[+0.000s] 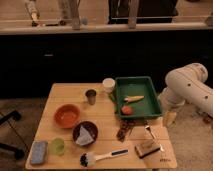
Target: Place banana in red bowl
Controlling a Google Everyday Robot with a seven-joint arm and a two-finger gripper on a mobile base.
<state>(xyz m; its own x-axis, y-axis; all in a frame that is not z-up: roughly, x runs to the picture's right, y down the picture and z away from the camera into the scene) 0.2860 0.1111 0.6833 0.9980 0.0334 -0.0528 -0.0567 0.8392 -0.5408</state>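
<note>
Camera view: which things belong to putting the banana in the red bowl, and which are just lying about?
Job: banana in the green tray; red bowl; pincer, right of the tray.
Lying about: maroon bowl, metal cup, white cup, blue sponge, brush, red fruit.

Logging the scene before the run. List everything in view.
banana: one, pale yellow, in the tray
round fruit: one, orange-red, in the tray
tray: one, green, table's back right
red bowl: one, orange-red, table's left
dark bowl: one, maroon, by red bowl
metal cup: one, grey, left of tray
white cup: one, white, by tray
sponge: one, blue, front left
green object: one, green, by sponge
brush: one, dark head, front edge
wooden block: one, brown, front right
dark object: one, blackish, before tray
arm: one, white, table's right
gripper: one, pale, off table's right edge
</note>
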